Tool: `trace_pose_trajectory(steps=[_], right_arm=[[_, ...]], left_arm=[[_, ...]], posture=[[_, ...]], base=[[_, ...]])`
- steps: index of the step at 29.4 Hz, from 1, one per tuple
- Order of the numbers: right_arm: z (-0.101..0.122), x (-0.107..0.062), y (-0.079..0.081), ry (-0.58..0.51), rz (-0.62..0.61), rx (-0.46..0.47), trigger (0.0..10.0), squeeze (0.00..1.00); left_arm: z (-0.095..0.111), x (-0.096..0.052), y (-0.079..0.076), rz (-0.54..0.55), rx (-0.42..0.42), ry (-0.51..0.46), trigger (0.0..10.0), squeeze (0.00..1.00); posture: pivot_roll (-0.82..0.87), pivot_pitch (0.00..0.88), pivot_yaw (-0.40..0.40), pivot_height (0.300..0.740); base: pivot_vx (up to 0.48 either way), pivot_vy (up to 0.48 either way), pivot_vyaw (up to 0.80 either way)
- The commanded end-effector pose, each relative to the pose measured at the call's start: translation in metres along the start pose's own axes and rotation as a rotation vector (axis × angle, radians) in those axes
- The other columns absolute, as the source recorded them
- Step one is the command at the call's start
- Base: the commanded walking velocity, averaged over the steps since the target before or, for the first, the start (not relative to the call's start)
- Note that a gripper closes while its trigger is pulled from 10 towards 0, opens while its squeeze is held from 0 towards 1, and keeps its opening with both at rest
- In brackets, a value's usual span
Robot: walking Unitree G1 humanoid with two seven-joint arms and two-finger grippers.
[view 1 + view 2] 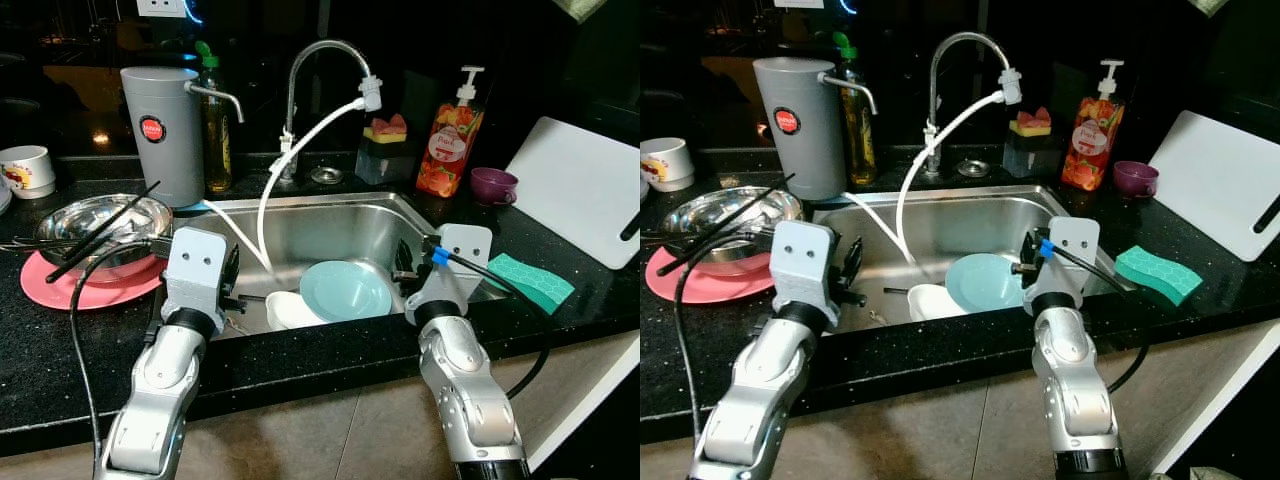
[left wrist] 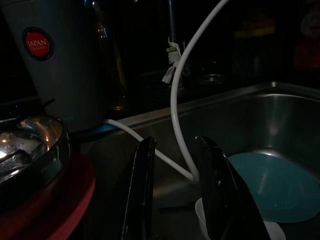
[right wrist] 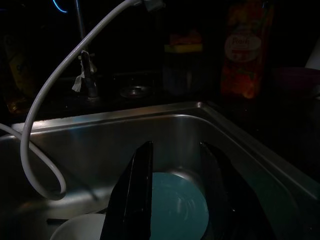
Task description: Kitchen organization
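The sink at centre frame is brushed steel with a dull sheen; the faucet above is polished chrome. The counter is glossy speckled black stone. At left, a shiny metal bowl rests on a matt pink plate.

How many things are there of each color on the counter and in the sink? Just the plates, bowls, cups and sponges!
Blue-green: 2, plate, sponge
White: 2, bowl, cup
Pink: 1, plate
Silver: 1, bowl
Purple: 1, cup
Yellow and red: 1, sponge
Total: 8
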State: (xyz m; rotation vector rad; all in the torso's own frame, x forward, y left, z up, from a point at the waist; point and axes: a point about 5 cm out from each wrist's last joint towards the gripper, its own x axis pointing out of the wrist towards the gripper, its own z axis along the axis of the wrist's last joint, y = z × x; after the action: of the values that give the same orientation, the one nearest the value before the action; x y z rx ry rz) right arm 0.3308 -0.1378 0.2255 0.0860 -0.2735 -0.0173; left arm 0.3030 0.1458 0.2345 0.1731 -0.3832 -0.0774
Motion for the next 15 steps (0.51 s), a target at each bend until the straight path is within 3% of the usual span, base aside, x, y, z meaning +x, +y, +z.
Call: trace_pose_trajectory(steps=[1, 15], right_arm=[[-0.0022, 0.0002, 0.0003, 0.016, 0.004, -0.002, 10.0, 0.00], [-0.0014, 0.0010, 0.0002, 0.014, 0.007, -0.002, 10.0, 0.00]], left_arm=[[-0.0019, -0.0007, -0.0007, 0.000, -0.001, 0.008, 10.0, 0.00], [-0.0029, -0.0007, -0.0010, -0.001, -0.001, 0.011, 10.0, 0.00]], posture=[[0.13, 0.081, -0.075, 0.740], [0.13, 0.080, -0.078, 0.740]], base=[[0.000, 0.000, 0.00], [0.000, 0.000, 0.00]])
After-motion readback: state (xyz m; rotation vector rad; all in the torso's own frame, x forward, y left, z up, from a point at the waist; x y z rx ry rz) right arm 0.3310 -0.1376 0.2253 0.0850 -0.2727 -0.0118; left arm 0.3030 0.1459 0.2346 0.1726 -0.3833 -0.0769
